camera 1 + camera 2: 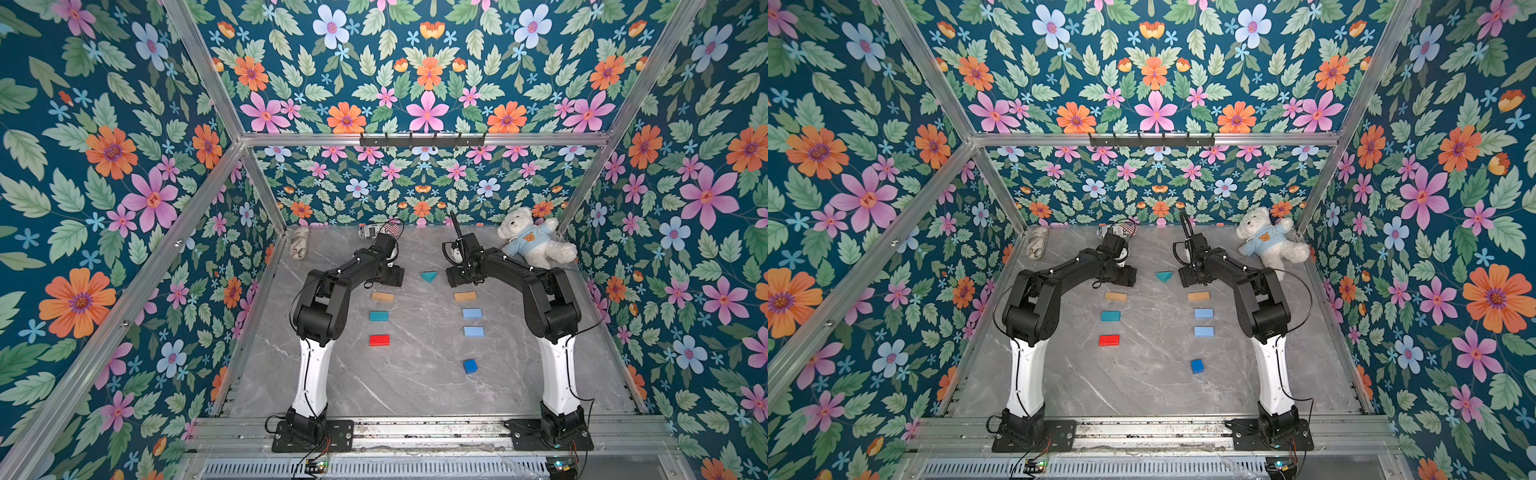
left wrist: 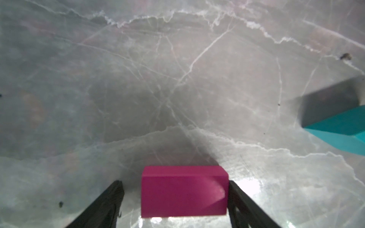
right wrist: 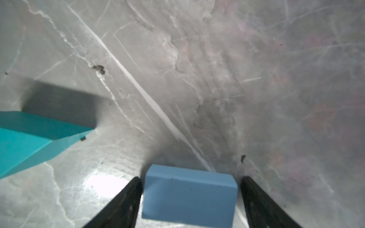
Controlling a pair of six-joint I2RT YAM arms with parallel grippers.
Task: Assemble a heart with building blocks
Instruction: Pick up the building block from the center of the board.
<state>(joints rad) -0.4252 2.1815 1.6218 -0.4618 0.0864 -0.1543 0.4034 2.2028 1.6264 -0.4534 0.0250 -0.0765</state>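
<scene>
Both open, left claw [image 2: 174, 182] and right claw [image 3: 191, 177] are straddling a magenta block [image 2: 183, 191] and a light blue block [image 3: 189, 195]: likely light, rigid, slick, best pinched across flat sides.

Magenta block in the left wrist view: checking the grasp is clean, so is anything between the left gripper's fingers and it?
Nothing visible. The magenta rectangular block lies on the grey marble table between the black fingers of the left gripper, with only bare table in the gap. The teal triangular block lies apart.
</scene>
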